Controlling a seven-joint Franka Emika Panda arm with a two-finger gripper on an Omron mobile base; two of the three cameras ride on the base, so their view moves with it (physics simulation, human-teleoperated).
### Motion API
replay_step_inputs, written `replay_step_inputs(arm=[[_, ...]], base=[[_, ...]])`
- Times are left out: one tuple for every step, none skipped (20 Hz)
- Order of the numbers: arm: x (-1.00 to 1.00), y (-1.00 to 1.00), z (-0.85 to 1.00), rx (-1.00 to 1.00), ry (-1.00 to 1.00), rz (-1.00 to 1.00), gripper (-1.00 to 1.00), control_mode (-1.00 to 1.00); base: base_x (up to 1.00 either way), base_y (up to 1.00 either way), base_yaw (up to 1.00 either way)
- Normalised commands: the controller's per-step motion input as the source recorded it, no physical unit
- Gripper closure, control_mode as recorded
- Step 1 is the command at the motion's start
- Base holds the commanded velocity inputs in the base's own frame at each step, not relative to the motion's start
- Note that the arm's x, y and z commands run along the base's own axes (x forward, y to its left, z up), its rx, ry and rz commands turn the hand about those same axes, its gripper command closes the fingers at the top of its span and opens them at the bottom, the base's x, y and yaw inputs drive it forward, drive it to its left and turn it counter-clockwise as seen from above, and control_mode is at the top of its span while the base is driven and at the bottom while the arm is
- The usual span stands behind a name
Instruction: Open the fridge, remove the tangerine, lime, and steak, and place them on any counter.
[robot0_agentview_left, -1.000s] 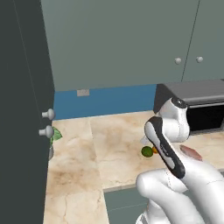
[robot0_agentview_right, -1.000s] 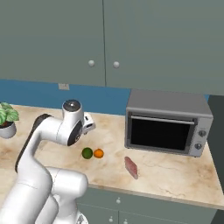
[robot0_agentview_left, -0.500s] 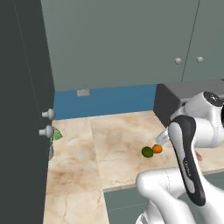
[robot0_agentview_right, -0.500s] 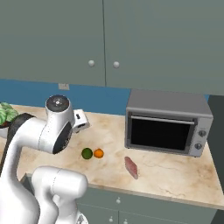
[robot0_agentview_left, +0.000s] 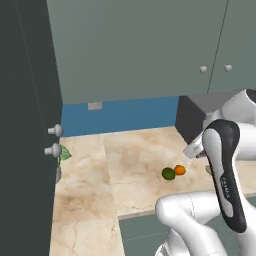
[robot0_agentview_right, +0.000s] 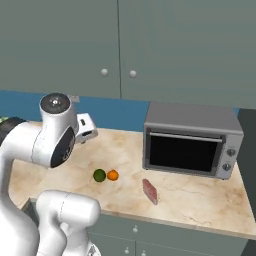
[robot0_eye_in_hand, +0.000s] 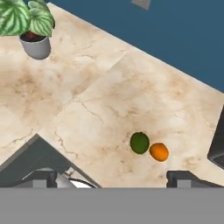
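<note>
Arm swung up, back from lime, tangerine.

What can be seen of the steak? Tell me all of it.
The steak is a small flat oblong slab of pink-red raw meat with paler streaks. It lies flat on the beige marble-patterned counter, near its front edge, in front of the grey microwave without touching it, its long axis angled to the counter edge. It sits apart from the tangerine and lime. Nothing touches it but the counter.

No readable text, label, brand, number or sign on anything in view
</note>
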Motion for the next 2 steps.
replay_step_inputs(arm=[[0.00,0.00,0.00,0.00,0.00,0.00,-1.00,-1.00],[0.00,0.00,0.00,0.00,0.00,0.00,-1.00,-1.00]], base=[[0.00,0.00,0.00],[0.00,0.00,0.00]])
